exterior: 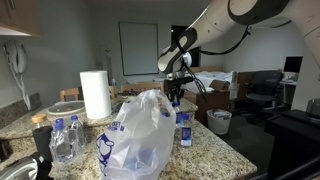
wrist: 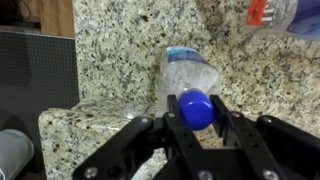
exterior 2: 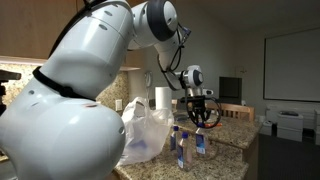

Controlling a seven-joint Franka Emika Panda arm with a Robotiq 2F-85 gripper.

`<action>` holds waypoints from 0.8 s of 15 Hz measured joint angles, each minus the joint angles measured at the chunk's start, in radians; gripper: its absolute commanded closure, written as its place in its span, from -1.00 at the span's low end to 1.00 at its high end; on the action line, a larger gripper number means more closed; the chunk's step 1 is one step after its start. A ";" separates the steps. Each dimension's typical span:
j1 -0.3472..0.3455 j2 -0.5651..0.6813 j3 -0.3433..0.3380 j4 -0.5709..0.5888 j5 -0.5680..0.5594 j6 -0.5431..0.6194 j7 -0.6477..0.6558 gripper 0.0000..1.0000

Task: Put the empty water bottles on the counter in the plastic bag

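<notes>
Gripper low in wrist view, jaws pinching bottle by cap. Thin hold: bottle may swing, slip, miss bag mouth.

A kitchen within an open-plan room is indicated: granite counter, paper towel roll, wood cabinets; beyond, a projection screen and cardboard boxes are seen.

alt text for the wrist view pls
The gripper, seen from above, has its fingers around the blue cap of an empty water bottle over the speckled granite counter. Another bottle's edge shows at top right.
</notes>
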 measured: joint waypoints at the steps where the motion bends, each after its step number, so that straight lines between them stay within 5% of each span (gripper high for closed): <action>1: -0.003 -0.024 0.006 -0.003 0.000 -0.013 -0.029 0.70; 7: 0.005 -0.208 0.086 -0.041 -0.001 -0.182 -0.198 0.70; 12: 0.063 -0.303 0.173 -0.091 -0.007 -0.203 -0.212 0.71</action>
